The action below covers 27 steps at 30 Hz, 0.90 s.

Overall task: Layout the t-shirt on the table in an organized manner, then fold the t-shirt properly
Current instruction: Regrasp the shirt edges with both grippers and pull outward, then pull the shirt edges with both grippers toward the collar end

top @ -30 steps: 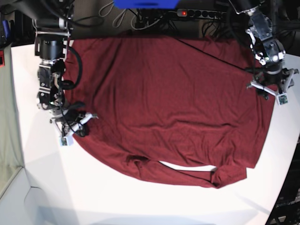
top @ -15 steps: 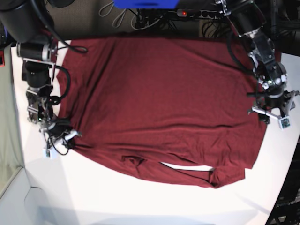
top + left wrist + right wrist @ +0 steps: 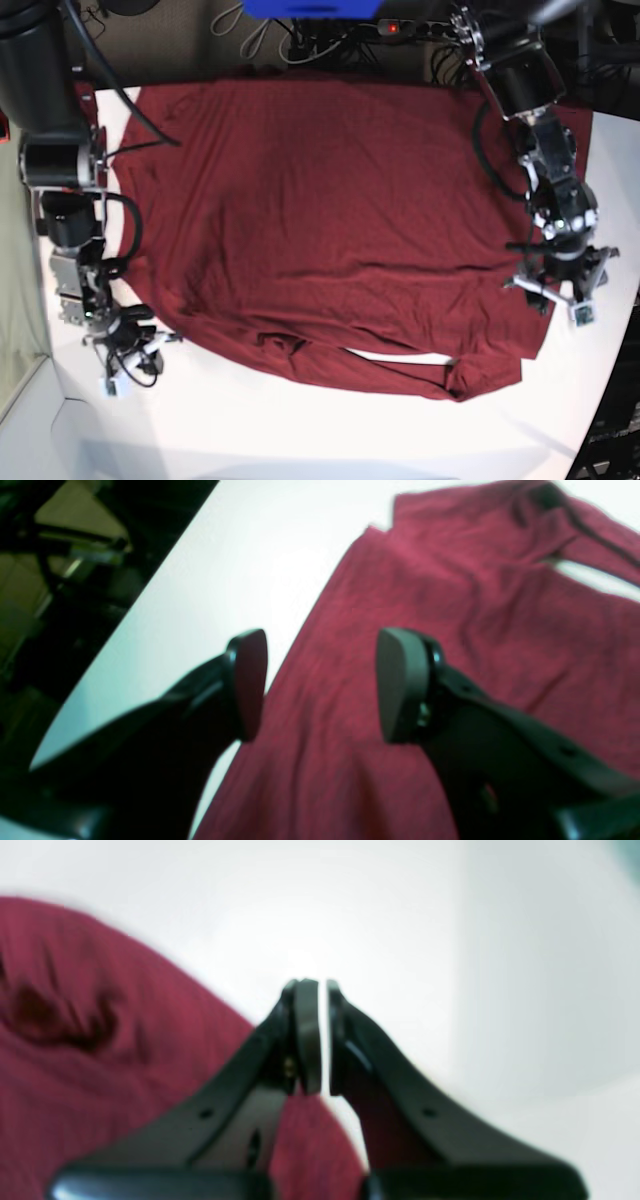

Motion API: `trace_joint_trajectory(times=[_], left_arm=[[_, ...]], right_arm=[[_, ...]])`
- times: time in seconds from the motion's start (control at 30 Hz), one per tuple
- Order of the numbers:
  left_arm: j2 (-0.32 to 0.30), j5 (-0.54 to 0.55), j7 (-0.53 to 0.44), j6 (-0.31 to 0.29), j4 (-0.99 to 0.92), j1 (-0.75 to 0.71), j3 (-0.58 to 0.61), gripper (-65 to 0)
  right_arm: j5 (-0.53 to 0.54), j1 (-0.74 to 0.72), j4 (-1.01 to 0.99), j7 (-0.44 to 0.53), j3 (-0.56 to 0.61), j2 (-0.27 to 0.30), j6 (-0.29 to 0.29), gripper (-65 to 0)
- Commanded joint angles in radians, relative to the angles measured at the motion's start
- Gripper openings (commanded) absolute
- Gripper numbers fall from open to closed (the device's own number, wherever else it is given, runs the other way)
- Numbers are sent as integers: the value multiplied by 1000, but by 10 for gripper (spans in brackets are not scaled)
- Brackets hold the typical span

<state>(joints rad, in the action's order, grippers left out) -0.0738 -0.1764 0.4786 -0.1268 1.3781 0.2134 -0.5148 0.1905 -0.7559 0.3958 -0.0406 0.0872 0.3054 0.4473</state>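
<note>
The dark maroon t-shirt point(image 3: 340, 220) lies spread over the white table point(image 3: 250, 420), with a bunched sleeve point(image 3: 470, 378) at its near edge. My left gripper point(image 3: 556, 290) hovers over the shirt's right side edge. In the left wrist view my left gripper point(image 3: 322, 685) is open, nothing between its fingers, above the t-shirt point(image 3: 450, 605) hem and the table point(image 3: 240, 570). My right gripper point(image 3: 150, 345) sits off the shirt's lower left edge. In the right wrist view my right gripper point(image 3: 322, 990) is shut on nothing, over the table point(image 3: 400, 915) beside the t-shirt point(image 3: 100, 1040).
A power strip with a red light point(image 3: 392, 27), a blue object point(image 3: 310, 8) and loose cables lie behind the table's far edge. The table's dark side edge point(image 3: 100, 645) drops off close to my left gripper. White tabletop runs along the front.
Both grippers have moved along the shirt's side edges toward the near end of the table. The left stays open and the right stays shut.
</note>
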Motion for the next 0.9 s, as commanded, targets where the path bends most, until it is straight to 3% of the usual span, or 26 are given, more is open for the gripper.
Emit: trace_joint_trajectory(times=[0.0,0.1,0.23,0.47,0.67,0.87], left_arm=[[-16,-1,-30,6,-1,39,9,-312],[-17,-2,-31,6,-69,82,14,-312],[-42,-2,-34,6,-184,128,15,-312],[-76,-1,-36,6,-276,159,15,-312],[-94,-1,-36,6,-280,134,15,-312],[-113,-1,-36,6,-280,91,14,-312]], right_arm=[[8,-15,30,-17,-7,33,0,-635],[8,63,145,-109,-34,51,0,-635],[8,273,446,-218,-182,47,0,-635],[7,546,871,-359,-303,-45,0,-635],[2,646,931,-402,-336,-99,0,-635],[4,640,849,-393,-333,-101,0,-635]])
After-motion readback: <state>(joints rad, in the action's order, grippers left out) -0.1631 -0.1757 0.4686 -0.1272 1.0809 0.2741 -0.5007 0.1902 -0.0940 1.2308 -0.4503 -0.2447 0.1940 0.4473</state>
